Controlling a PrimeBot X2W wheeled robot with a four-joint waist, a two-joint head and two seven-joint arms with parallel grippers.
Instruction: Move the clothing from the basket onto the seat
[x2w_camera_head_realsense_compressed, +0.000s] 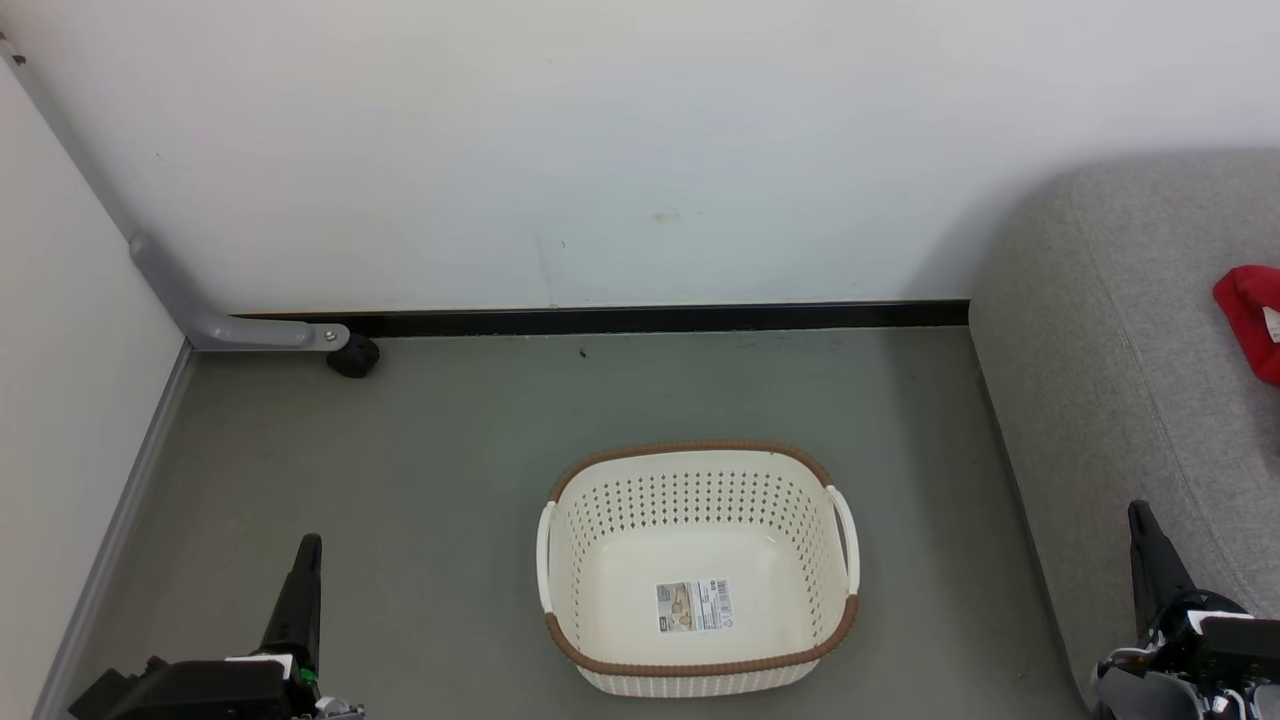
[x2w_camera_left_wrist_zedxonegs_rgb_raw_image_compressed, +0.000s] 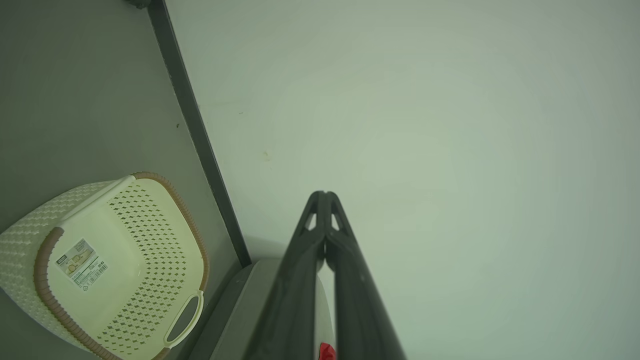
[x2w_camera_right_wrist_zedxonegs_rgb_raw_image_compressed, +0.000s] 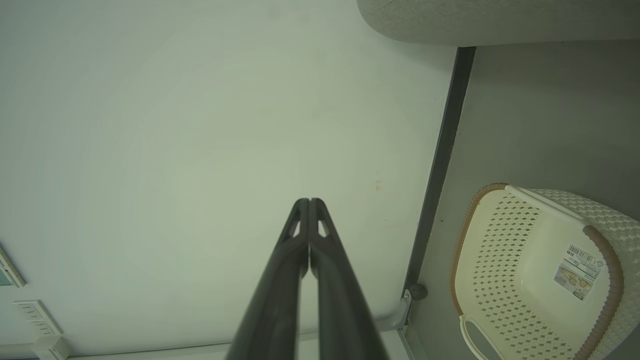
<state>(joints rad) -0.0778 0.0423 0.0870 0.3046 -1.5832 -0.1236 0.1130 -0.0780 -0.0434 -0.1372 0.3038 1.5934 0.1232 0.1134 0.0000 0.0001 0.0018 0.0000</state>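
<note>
The cream basket (x2w_camera_head_realsense_compressed: 600, 560) stands on the grey floor in the middle of the head view, with nothing in it but the label on its bottom. A piece of the red clothing (x2w_camera_head_realsense_compressed: 1250, 320) lies on the grey seat (x2w_camera_head_realsense_compressed: 1100, 380) at the right edge. My left gripper (x2w_camera_head_realsense_compressed: 305, 555) rests at the lower left, well left of the basket, its fingers pressed together and holding nothing. At the lower right my right gripper (x2w_camera_head_realsense_compressed: 1140, 520) is shut too, over the seat's front edge. The left wrist view shows the basket (x2w_camera_left_wrist_zedxonegs_rgb_raw_image_compressed: 150, 240) and a red scrap (x2w_camera_left_wrist_zedxonegs_rgb_raw_image_compressed: 326, 352).
A white wall with a black skirting strip (x2w_camera_head_realsense_compressed: 650, 318) closes the back. A grey bracket with a black caster (x2w_camera_head_realsense_compressed: 352, 357) stands at the back left, beside a white panel. The grey floor (x2w_camera_head_realsense_compressed: 400, 480) surrounds the basket. The right wrist view shows the basket (x2w_camera_right_wrist_zedxonegs_rgb_raw_image_compressed: 500, 260).
</note>
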